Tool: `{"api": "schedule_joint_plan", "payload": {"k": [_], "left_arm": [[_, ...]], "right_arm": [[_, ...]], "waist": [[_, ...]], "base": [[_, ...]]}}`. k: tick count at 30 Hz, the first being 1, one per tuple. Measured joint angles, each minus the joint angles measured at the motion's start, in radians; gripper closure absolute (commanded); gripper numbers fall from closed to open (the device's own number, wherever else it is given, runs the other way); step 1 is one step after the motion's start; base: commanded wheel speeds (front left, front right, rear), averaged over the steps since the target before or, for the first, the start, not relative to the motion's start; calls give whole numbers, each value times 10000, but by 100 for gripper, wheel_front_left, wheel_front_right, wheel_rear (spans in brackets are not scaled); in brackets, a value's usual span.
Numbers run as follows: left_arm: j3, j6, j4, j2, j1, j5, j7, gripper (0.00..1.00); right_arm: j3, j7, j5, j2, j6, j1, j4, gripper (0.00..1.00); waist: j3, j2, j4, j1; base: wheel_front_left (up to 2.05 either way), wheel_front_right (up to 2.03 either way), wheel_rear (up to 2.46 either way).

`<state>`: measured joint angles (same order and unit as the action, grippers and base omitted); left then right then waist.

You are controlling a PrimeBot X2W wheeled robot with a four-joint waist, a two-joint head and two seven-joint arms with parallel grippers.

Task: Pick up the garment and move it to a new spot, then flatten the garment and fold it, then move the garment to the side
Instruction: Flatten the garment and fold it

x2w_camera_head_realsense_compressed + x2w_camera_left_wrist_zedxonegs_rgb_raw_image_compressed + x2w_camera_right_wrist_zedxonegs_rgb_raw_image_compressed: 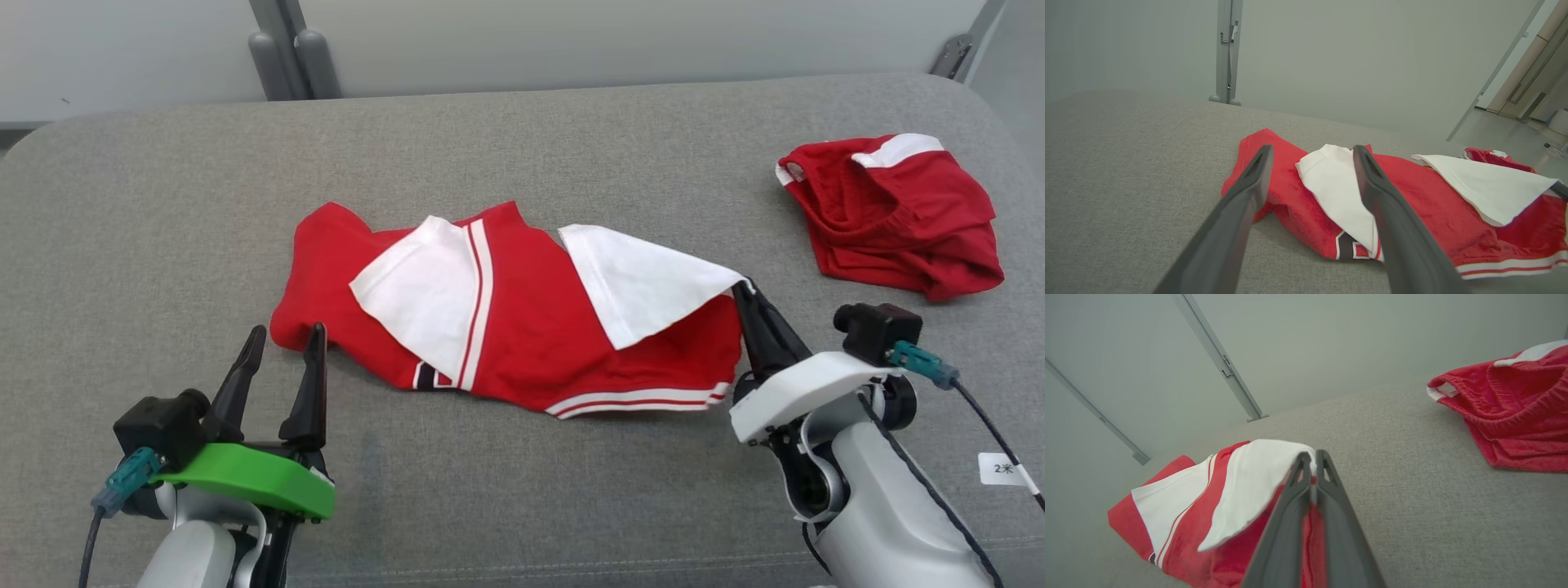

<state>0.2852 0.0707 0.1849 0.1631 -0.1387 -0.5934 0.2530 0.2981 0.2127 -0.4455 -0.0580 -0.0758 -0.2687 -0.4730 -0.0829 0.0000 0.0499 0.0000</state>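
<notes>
The right gripper (746, 289) is pinching the right end of the garment (522, 327). Its 2 dark fingers are pressing together, and in the right wrist view the gripper (1310, 455) is holding a thin strip of white and red cloth between them. The cloth it is gripping is the corner of a white sleeve (641, 282), which is folding over the red body of the garment.

The left gripper (287, 330) is standing open and holding nothing. Its fingers are pointing at the left end of the garment, just beside the red edge; I cannot tell if they are touching it. In the left wrist view the 2 fingers of this gripper (1312, 149) are spreading wide, with the garment (1412, 200) lying beyond them.

The garment is lying crumpled in the middle of the grey cushion (163, 204), with a striped hem (637, 400) facing the robot. A second red garment (898, 220) is lying in a heap at the far right of the cushion, well apart from the first. Behind the cushion a pale wall (612, 41) is rising, with a grey metal post (294, 57) against it.
</notes>
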Motion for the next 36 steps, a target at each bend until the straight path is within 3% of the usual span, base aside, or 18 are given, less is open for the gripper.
{"api": "schedule_joint_plan", "payload": {"k": [7,11,18,25,32,36], "left_arm": [[73,82,10,-42,58,61,0,0],[61,86,27,-52,59,73,0,0],[261,184,253,-284,56,94,0,0],[144,186,299,-307,58,94,0,0],[82,263,328,-372,57,117,0,0],[23,270,337,-451,57,119,0,0]], "right_arm": [[-1478,171,-1776,10,-29,2,184,100],[-1271,169,-1699,56,-209,-479,324,100],[-270,121,-970,-247,-384,-2750,744,100],[815,-364,-738,-142,-472,-4913,807,100],[1676,67,-1906,-134,-474,-6776,2148,100],[2362,-90,-2157,-69,-485,-6605,1743,100]], "waist": [[33,0,-171,0],[17,0,-209,0],[102,0,-133,0],[195,0,42,0],[168,0,127,0],[138,0,172,0]], "base": [[0,0,0],[0,0,0],[0,0,0],[0,0,0],[0,0,0],[0,0,0]]}}
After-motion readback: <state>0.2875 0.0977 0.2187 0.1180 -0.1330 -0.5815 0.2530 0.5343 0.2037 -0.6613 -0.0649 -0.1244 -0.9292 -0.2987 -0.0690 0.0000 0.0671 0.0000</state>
